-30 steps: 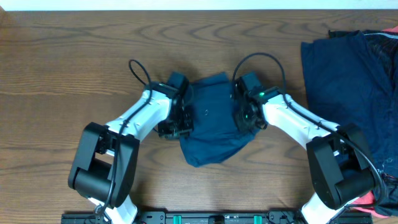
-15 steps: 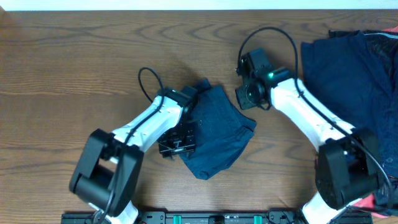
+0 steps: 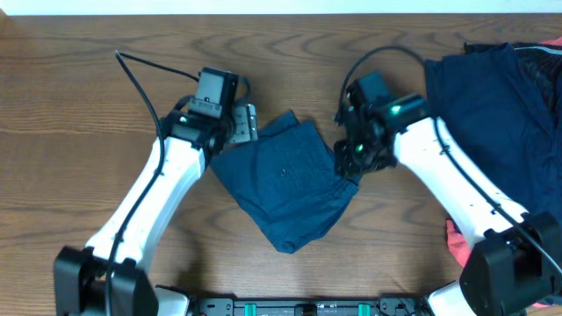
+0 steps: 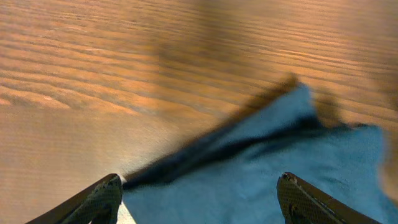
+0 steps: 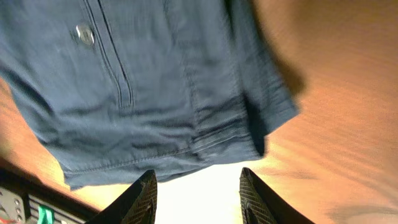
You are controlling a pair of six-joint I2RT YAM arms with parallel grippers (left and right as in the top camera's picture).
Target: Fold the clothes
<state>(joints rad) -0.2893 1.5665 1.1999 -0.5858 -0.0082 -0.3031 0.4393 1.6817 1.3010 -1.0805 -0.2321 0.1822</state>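
A folded navy garment [image 3: 285, 189] lies crumpled at the table's middle. My left gripper [image 3: 248, 130] hovers at its upper-left corner, jaws wide open. In the left wrist view the blue cloth [image 4: 280, 168] spreads below and between the fingertips [image 4: 107, 194], and nothing is gripped. My right gripper [image 3: 349, 161] sits at the garment's right edge, open. In the right wrist view the cloth [image 5: 155, 93], with a button and seams, ends just ahead of the fingertips [image 5: 147, 191], and only bare table lies between them.
More navy clothes [image 3: 492, 105] are spread at the right side, with a dark striped piece [image 3: 544, 66] at the far right corner. A coral-red piece [image 3: 455, 239] peeks out under my right arm. A black cable [image 3: 140, 83] trails up-left from my left wrist.
My left gripper let go of the navy garment, opened wide and swung up and to the left. My right gripper pulled back, then returned to the garment's right edge.
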